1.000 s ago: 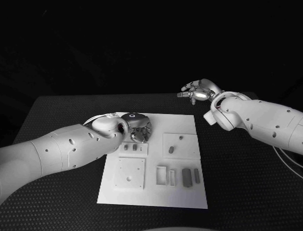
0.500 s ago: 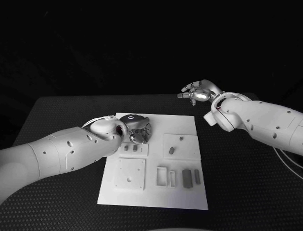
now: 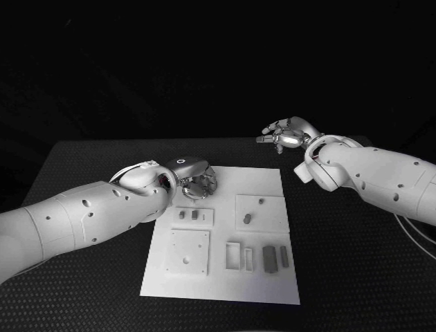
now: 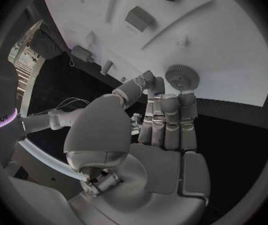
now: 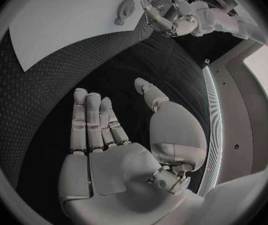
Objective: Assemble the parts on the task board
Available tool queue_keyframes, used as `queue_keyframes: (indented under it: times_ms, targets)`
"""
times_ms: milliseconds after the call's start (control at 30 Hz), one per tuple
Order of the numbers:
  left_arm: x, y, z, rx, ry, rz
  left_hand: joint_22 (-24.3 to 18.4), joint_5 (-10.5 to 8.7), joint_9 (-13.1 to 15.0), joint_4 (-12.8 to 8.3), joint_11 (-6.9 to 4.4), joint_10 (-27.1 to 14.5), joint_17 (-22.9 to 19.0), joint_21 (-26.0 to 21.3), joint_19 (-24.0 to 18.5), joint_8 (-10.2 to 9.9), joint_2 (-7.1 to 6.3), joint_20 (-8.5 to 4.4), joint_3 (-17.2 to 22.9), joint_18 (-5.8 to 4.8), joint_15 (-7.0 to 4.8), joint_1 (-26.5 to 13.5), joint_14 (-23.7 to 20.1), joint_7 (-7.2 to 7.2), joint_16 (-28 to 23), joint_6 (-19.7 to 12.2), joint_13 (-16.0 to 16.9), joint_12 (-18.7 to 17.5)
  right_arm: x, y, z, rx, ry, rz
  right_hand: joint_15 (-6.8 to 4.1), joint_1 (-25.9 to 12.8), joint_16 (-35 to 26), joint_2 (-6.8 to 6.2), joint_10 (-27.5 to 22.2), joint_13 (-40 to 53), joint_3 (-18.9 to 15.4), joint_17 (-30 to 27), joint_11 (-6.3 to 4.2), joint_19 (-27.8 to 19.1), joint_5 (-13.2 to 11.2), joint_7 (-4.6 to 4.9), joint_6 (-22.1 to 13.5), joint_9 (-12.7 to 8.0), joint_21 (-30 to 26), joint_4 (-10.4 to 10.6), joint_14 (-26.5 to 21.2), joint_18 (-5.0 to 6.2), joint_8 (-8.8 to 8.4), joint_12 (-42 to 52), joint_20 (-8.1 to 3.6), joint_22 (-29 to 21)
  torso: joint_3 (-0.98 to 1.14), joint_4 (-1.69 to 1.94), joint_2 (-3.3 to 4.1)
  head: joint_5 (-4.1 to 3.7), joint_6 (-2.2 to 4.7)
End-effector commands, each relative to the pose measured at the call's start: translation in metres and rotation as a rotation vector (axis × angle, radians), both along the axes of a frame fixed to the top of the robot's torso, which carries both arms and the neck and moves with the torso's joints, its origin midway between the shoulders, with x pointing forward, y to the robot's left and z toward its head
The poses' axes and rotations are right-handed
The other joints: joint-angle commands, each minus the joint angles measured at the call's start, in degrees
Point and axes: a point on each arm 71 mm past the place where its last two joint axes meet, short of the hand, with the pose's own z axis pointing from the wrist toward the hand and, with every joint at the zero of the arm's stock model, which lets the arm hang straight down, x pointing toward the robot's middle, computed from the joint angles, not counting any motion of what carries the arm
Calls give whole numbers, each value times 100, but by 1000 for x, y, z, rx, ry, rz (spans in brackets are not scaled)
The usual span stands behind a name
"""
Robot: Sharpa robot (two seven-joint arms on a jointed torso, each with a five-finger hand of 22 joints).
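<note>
Gear work is the step in hand, as I judge it. From the head view, my left hand (image 3: pixel 196 181) hangs over the far left corner of the task board (image 3: pixel 228 277), fingers pointing down at something I cannot make out beneath them. My right hand (image 3: pixel 286 134) is off past the board's far right corner, above the bare table (image 3: pixel 88 166), well apart from every part. Nearer on the board, small parts (image 3: pixel 269 255) lie in their recesses.

In the left wrist view, my left hand (image 4: pixel 153 135) has its fingers curled in towards the thumb and close together, and the toothed gear (image 4: pixel 182 76) sits at the fingertips (image 4: pixel 185 99). Whether I am pinching it or only touching it I cannot tell, though the thumb is in view in front of the fingers. To do this well I should confirm contact on both sides of the gear before lifting, keep it level, and move slowly so its teeth do not catch.

In the right wrist view, my right hand (image 5: pixel 115 150) is flat and spread, holding nothing. It should stay out of the way, ready to steady the board if it slides.
</note>
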Motion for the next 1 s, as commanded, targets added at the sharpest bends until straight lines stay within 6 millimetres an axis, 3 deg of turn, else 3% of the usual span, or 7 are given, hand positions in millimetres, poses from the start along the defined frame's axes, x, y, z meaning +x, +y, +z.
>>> queue_keyframes:
  times_ms: [33, 233, 533, 1000]
  targets:
    - [-1, 5, 4, -47, 24, 11, 85, 24, 44, -1, 11, 35, -9, 31, 42, 10, 29, -287, 43, 113, 7, -15, 17, 10, 25, 57, 6, -23, 0, 0, 0, -3, 1, 12, 5, -45, 21, -9, -35, -11, -29, -6, -2, 0, 21, 262, -21, -8, -38, 6, -33, 119, 26, 38, 48, 113, 0, 14, -2, 12, 7]
    - [-2, 24, 6, -38, 62, 29, 85, 26, 45, -4, 10, 38, -13, 31, 43, 9, 26, -288, 46, 113, 6, -17, 19, 9, 23, 59, 8, -27, 0, -1, 0, -4, 2, 10, 5, -43, 22, -8, -35, -13, -29, -8, -2, 0, 21, 262, -21, -10, -38, 4, -34, 119, 27, 40, 48, 113, 6, 27, -7, 13, 7]
    - [-1, 51, 4, -16, 69, 70, 84, 27, 46, -7, 8, 47, -18, 32, 47, 7, 26, -290, 51, 113, 4, -18, 27, 9, 24, 62, 12, -30, 0, -3, 0, -5, 1, 6, 5, -41, 24, -8, -36, -18, -28, -11, -2, 0, 22, 262, -22, -12, -39, 2, -35, 119, 28, 43, 47, 113, -4, 22, 0, 31, -7]
    - [2, 52, -3, 1, 87, 78, 83, 28, 47, -11, 6, 52, -25, 32, 52, 3, 28, -292, 61, 113, 2, -17, 36, 9, 25, 63, 17, -39, 0, -1, 0, -5, 2, 8, 5, -39, 27, -6, -38, -24, -28, -16, -2, 0, 22, 263, -23, -16, -39, -1, -37, 119, 30, 46, 47, 113, 0, 2, 3, 69, -14]
